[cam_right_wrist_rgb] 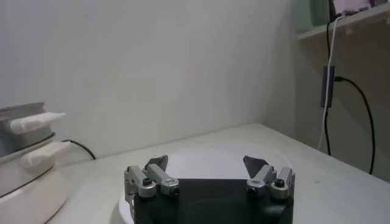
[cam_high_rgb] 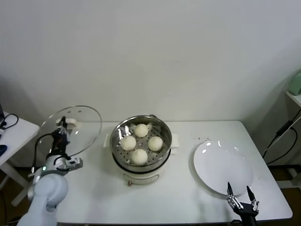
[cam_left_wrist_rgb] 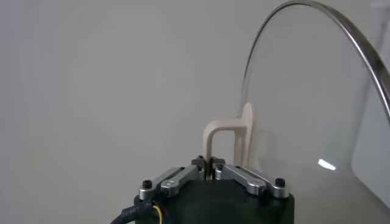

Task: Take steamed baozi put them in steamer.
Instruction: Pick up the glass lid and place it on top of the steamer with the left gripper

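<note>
Several cream-white baozi [cam_high_rgb: 140,142] lie on the perforated tray inside the steel steamer [cam_high_rgb: 119,161] at the table's middle. My left gripper [cam_high_rgb: 61,128] is shut on the cream handle [cam_left_wrist_rgb: 220,139] of the clear glass lid [cam_high_rgb: 82,123] and holds the lid tilted up, left of the steamer. In the left wrist view the lid's steel rim [cam_left_wrist_rgb: 341,30] arcs above the handle. My right gripper [cam_high_rgb: 240,195] is open and empty at the near edge of the white plate [cam_high_rgb: 221,165]. The right wrist view shows the steamer's side handle [cam_right_wrist_rgb: 33,123] at the left.
A small side table [cam_high_rgb: 14,134] with a black cable stands at the far left. A cable [cam_high_rgb: 282,136] hangs from a shelf to the table's right. In the right wrist view a shelf [cam_right_wrist_rgb: 341,18] and a charger cable [cam_right_wrist_rgb: 329,85] sit by the wall.
</note>
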`<state>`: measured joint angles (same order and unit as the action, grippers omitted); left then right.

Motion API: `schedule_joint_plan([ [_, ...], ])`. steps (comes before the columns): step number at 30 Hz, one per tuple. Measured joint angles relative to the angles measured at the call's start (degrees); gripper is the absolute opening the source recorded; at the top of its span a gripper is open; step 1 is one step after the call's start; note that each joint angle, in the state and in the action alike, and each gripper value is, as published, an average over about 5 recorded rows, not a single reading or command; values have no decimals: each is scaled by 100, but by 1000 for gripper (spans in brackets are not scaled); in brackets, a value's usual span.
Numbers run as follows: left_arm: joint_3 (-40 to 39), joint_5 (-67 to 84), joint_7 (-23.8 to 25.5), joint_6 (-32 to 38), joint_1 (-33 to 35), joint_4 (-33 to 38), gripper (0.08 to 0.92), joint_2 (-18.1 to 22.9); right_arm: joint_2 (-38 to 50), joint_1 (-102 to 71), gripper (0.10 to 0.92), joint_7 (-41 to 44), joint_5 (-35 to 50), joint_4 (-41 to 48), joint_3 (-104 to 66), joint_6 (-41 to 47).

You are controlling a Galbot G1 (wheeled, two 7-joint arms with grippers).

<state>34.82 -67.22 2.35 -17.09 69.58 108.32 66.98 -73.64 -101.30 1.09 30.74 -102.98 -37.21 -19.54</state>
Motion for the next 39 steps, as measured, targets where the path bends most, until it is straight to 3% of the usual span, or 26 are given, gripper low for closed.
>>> schedule_joint_plan([
  [13, -839, -375, 477, -769, -40, 842, 138, 20, 102, -11, 823, 14, -29, 95, 65, 0],
  [25, -1843, -611, 985, -1387, -353, 1033, 138, 142, 112, 1, 823, 2, -126, 136, 110, -19],
  [39, -2904, -1299, 1363, -1819, -695, 865, 138, 821, 108, 47, 823, -48, -455, 183, 66, -20],
])
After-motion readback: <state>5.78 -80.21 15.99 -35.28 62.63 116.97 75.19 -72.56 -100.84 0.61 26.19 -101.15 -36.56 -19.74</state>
